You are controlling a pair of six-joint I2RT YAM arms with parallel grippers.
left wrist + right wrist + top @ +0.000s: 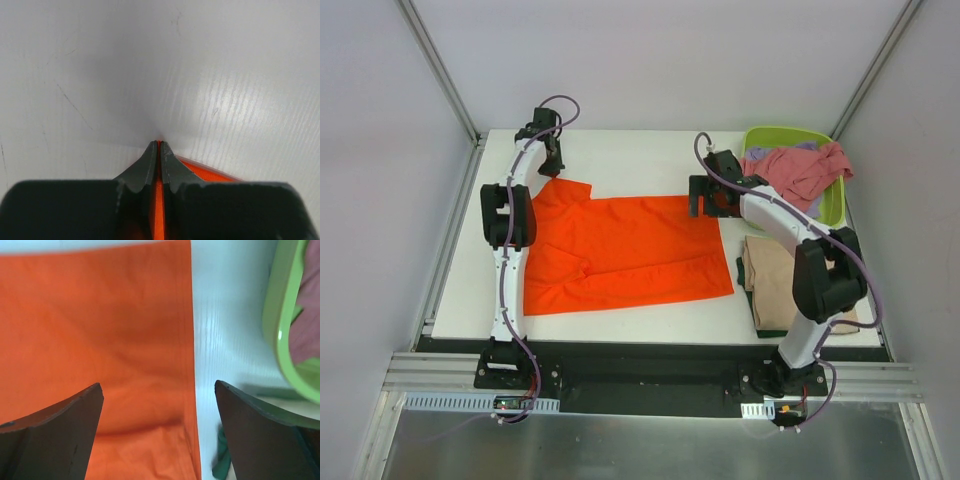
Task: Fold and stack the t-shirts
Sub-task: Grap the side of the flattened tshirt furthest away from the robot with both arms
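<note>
A bright orange t-shirt [620, 250] lies spread on the white table, its hem to the right. My left gripper [552, 160] is at the shirt's far left corner and is shut on a pinch of the orange cloth [159, 210]. My right gripper [708, 200] hovers over the shirt's far right corner, open and empty, with the hem edge [192, 365] between its fingers. A folded tan t-shirt [775, 280] lies on a dark green one [752, 290] at the right. A dusty pink t-shirt [800, 170] and a lavender one [765, 155] lie in the tub.
A lime-green plastic tub [832, 205] stands at the back right; its rim [280, 325] shows in the right wrist view, close to my right gripper. White walls enclose the table on three sides.
</note>
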